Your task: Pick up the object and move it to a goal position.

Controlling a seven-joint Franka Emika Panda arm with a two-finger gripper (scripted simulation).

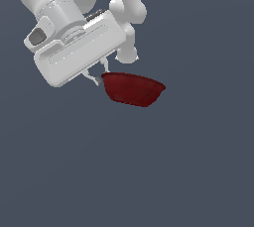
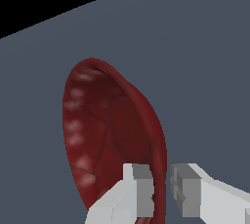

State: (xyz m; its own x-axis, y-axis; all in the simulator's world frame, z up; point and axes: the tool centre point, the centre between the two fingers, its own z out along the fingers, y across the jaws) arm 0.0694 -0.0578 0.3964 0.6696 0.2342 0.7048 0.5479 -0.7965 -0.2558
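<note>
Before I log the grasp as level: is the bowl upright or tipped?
Slightly tipped. In the exterior view the bowl's rim slopes down toward that view's right, held by its rim.

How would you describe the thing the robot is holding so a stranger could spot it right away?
Find the white arm at the exterior view's upper left and follow it down to its gripper. The dark red bowl hangs there, jaws pinching its thin rim. It is the only coloured thing against the plain grey background.

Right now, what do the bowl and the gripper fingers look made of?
The bowl looks like glazed ceramic or glossy plastic: dark red, thin-rimmed, with pale highlights inside. The fingers, straddling its rim, look like matte grey-white plastic or painted metal. It's a render, so neither is certain.
</note>
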